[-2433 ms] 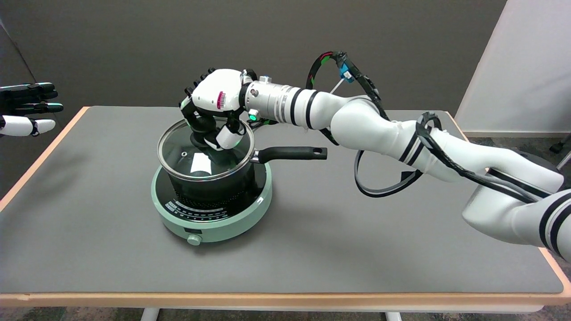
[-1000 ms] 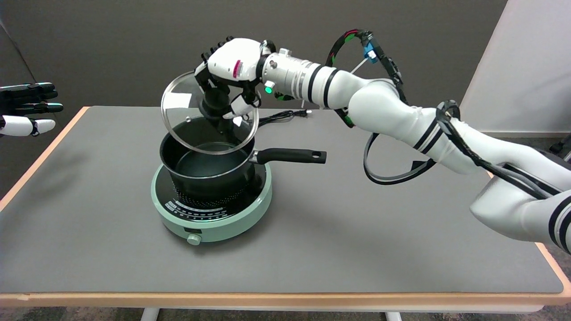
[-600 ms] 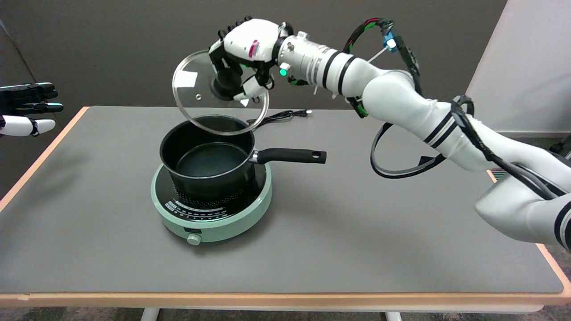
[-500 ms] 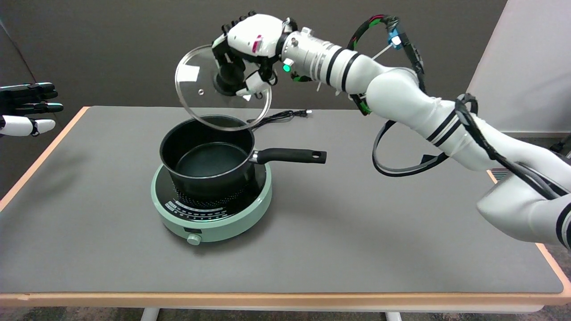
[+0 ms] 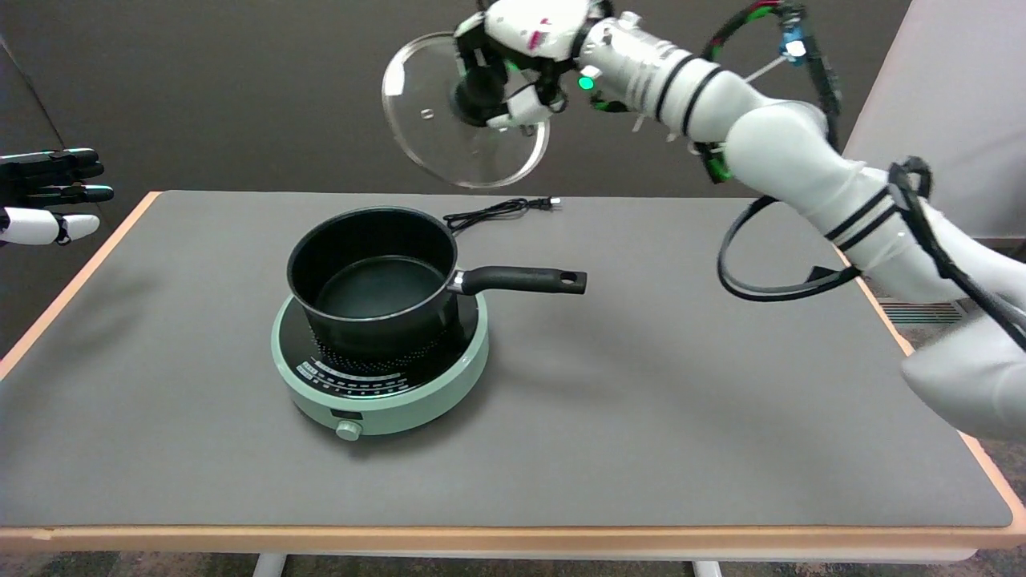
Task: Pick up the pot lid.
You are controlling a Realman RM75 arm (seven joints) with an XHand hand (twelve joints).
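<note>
- Fingers point(image 5: 523, 102): curled tight around the black knob at the centre of the pot lid, gripping it.
- Right hand point(image 5: 517, 48): white and black, at the top centre of the frame, high above the tabletop.
- Pot lid point(image 5: 449, 144): clear glass with a metal rim, held in the air, tilted with its top face toward the camera; up and to the right of the pot, well apart from it.
- Pot point(image 5: 373, 280): black, uncovered, long handle pointing right; seated on the burner.
- Burner point(image 5: 385, 393): round, pale green, left of centre on the tabletop point(image 5: 641, 401).
- Power cord point(image 5: 497, 211): black, lying behind the pot.
- Left hand point(image 5: 48, 196): at the upper left edge, in the air.
</note>
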